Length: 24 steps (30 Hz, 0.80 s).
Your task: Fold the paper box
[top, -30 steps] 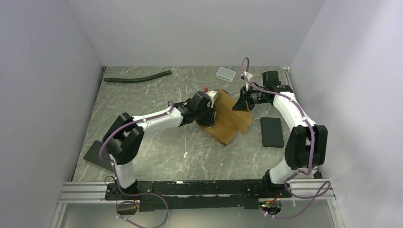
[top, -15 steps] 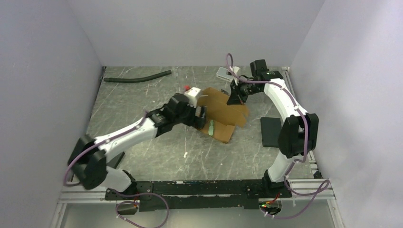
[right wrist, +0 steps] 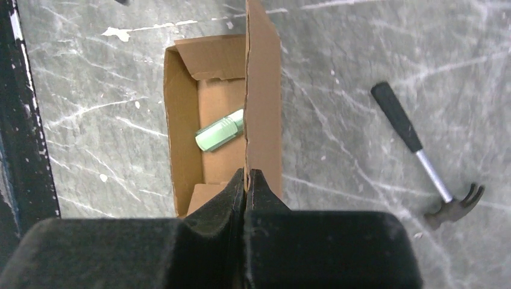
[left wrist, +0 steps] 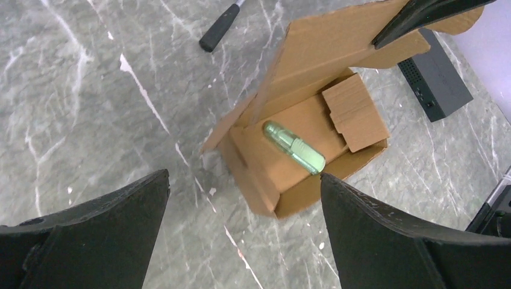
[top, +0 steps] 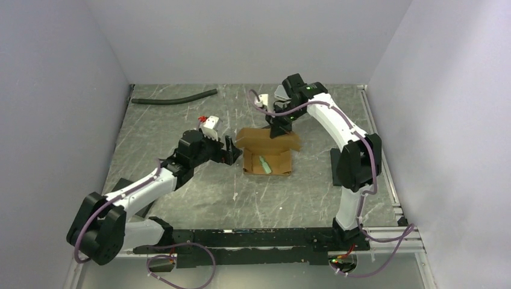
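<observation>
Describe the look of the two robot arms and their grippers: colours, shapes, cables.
The left arm and right arm have white tubular links, bulky black joints and a purple cable looping along each. The left gripper and right gripper have broad matte-black fingers tapering to wedge tips. A white block tops the left wrist.

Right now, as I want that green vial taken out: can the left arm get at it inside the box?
Probably yes. The left gripper hangs open beside the paper box, whose lid the right gripper holds raised, leaving the green vial uncovered from above.
</observation>
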### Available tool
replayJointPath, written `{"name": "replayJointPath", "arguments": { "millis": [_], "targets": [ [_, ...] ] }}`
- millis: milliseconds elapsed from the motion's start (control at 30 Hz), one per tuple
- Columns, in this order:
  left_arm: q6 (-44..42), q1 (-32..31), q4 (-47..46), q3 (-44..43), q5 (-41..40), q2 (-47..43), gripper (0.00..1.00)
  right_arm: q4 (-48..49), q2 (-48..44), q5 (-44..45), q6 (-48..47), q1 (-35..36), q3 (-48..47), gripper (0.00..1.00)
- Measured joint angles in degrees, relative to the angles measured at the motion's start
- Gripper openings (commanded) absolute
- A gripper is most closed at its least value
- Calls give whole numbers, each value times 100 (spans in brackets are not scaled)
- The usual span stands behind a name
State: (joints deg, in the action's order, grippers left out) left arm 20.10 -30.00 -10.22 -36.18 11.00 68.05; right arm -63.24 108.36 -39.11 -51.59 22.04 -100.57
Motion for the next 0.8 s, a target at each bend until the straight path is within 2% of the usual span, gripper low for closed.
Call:
{"name": "replayJointPath", "arguments": {
  "millis": [167, 267, 400, 533, 700, 733, 800],
  "targets": [
    [-330, 31, -1261, 411, 319, 398, 99, -267, 208, 55, -444, 293, -428, 1],
    [-586, 35, -1624, 437, 380, 584, 94, -350, 348, 72, -590, 306, -566, 2],
    [-874, 35, -1945, 424, 376, 763, 72, -400, 391, 74, -669, 302, -588, 3],
    [-997, 35, -1902, 260, 339, 1075, 56, -402, 393, 96, -654, 302, -632, 4],
    [-1051, 33, -1731, 87, 164, 1281, 26, -385, 393, 125, -509, 299, -632, 8],
    [-1058, 33, -1696, 81, 140, 1281, 13, -365, 393, 129, -459, 299, -629, 17],
    [-1054, 31, -1611, 72, 107, 1281, 3, -319, 393, 136, -350, 286, -627, 36]
  ]
}}
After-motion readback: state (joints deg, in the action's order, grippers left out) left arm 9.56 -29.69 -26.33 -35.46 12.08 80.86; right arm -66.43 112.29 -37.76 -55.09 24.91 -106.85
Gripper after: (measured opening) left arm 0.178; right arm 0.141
